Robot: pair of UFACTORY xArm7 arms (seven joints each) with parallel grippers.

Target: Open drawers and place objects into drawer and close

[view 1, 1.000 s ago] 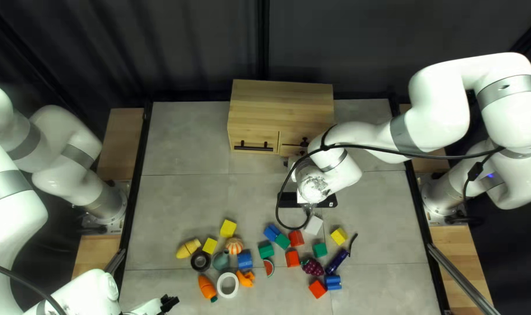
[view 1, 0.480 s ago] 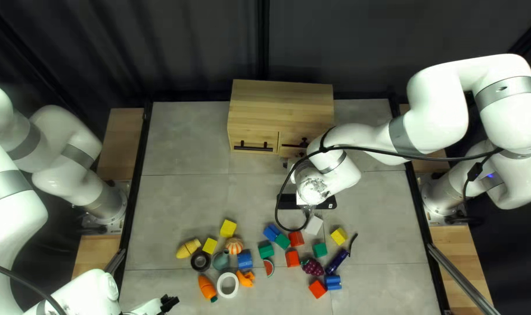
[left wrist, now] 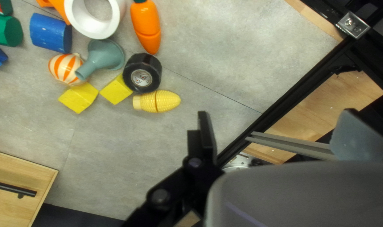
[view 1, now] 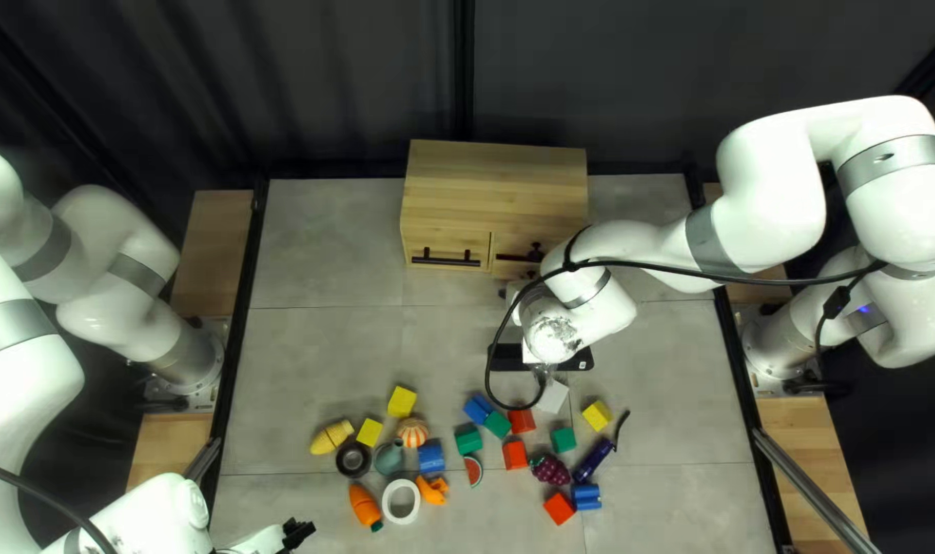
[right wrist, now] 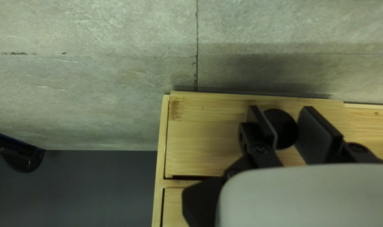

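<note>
Right arm only nudged slightly. Right gripper pinching black knob on cabinet; likely drawer-opening step, no visible progress. Left gripper wide, empty. Toy corn still on table.

Dark curtain behind grey tabletop; wooden panels both sides.

Toys strewn outside wooden drawers
</note>
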